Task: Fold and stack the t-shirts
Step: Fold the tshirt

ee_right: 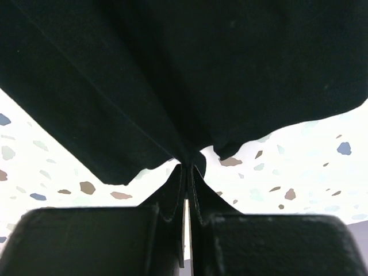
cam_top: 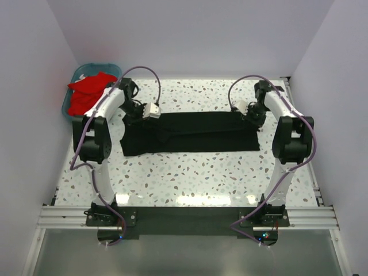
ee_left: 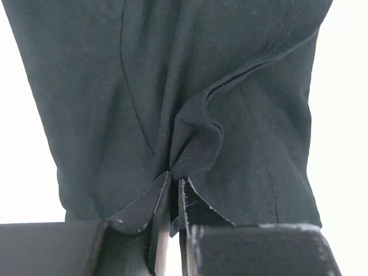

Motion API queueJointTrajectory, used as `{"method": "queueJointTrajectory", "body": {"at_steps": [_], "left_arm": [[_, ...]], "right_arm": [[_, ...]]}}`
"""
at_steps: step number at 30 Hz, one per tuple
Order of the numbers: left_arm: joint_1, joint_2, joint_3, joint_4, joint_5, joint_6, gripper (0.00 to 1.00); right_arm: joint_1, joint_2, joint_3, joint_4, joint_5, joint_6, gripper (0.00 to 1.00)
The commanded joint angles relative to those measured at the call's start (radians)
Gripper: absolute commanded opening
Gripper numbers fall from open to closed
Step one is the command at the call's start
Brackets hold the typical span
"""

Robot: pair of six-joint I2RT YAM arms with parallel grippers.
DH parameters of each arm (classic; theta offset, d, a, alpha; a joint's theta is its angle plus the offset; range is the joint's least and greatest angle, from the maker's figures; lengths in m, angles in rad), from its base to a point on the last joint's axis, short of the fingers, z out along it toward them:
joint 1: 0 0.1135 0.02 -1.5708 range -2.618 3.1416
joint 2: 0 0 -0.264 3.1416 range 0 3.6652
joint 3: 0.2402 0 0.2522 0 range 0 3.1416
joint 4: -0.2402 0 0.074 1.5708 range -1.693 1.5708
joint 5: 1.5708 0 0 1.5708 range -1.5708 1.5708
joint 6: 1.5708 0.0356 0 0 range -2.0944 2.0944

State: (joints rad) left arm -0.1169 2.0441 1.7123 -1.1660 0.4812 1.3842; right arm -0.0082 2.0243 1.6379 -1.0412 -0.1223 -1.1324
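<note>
The large, plain black t-shirt [cam_top: 195,135] lies spread on the speckled white counter [cam_top: 190,178] as a broad band. Its long axis runs left to right, roughly parallel to the counter's near edge. Each arm holds one end of the far edge. The left end effector [ee_left: 174,185] is closed tight on a raised pleat of black cloth, and the right end effector [ee_right: 187,171] is pinched narrow on a gathered tuck of the hem, with speckled surface showing beneath. Neither arm is nearer, as both are already in contact.

From both end effectors the body of the shirt lies toward the arm bases, so a fold would probably carry the held edge straight toward the near side, over the cloth. The two holds need to move together or the band will skew. Bare counter lies between the shirt's near edge and the bases. The left end of the shirt looks wider and reaches closer to the bases than the right.

The bright red t-shirts [cam_top: 89,92] are heaped in the teal plastic basket [cam_top: 65,106] at the far-left corner, just beside the left arm.
</note>
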Motion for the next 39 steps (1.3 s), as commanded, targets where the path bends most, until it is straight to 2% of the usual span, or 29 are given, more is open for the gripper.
{"method": "queueJointTrajectory", "body": {"at_steps": [1,4,5,6,8,9,10,11,14,15,16,18,19,24,31,39], "left_arm": [[0.011,0.030,0.056,0.054,-0.007,0.018,0.14],[0.010,0.066,0.089,0.077,-0.001,-0.010,0.20],[0.010,0.074,0.111,0.081,-0.001,-0.019,0.29],[0.011,0.079,0.124,0.097,0.003,-0.057,0.32],[0.026,0.076,0.151,0.107,0.013,-0.105,0.43],[0.034,0.055,0.155,0.108,0.029,-0.152,0.49],[0.043,0.039,0.150,0.103,0.040,-0.181,0.54],[0.066,0.022,0.138,0.097,0.054,-0.207,0.55],[0.112,-0.060,0.051,0.085,0.091,-0.339,0.61],[0.117,-0.102,0.026,0.071,0.124,-0.365,0.68],[0.158,-0.119,-0.029,0.074,0.134,-0.401,0.71],[0.181,-0.160,-0.089,0.071,0.160,-0.482,0.72],[0.203,-0.174,-0.156,0.075,0.163,-0.506,0.80],[0.243,-0.239,-0.330,0.138,0.154,-0.603,0.80],[0.270,-0.219,-0.404,0.190,0.079,-0.646,0.80],[0.272,-0.229,-0.477,0.189,0.063,-0.633,0.78]], "right_arm": [[0.001,0.005,0.020,0.036,0.018,0.019,0.00],[0.001,0.011,0.022,0.067,0.024,0.034,0.00],[0.001,0.014,0.028,0.075,0.026,0.055,0.01],[0.001,0.017,0.033,0.081,0.030,0.068,0.15],[0.001,0.005,0.042,0.084,0.041,0.114,0.25],[-0.001,-0.004,0.039,0.083,0.047,0.128,0.39],[-0.006,-0.015,0.034,0.084,0.052,0.164,0.43],[-0.021,-0.041,0.028,0.084,0.050,0.186,0.46],[-0.062,-0.073,0.048,-0.012,0.006,0.292,0.47],[-0.075,-0.078,0.051,-0.035,-0.008,0.321,0.47],[-0.097,-0.084,0.046,-0.057,-0.025,0.379,0.47],[-0.119,-0.090,0.033,-0.106,-0.071,0.439,0.46],[-0.131,-0.091,0.008,-0.120,-0.088,0.483,0.46],[-0.145,-0.121,-0.119,-0.096,-0.149,0.568,0.47],[-0.147,-0.096,-0.228,-0.026,-0.146,0.634,0.51],[-0.147,-0.078,-0.288,0.041,-0.122,0.680,0.50]]}}
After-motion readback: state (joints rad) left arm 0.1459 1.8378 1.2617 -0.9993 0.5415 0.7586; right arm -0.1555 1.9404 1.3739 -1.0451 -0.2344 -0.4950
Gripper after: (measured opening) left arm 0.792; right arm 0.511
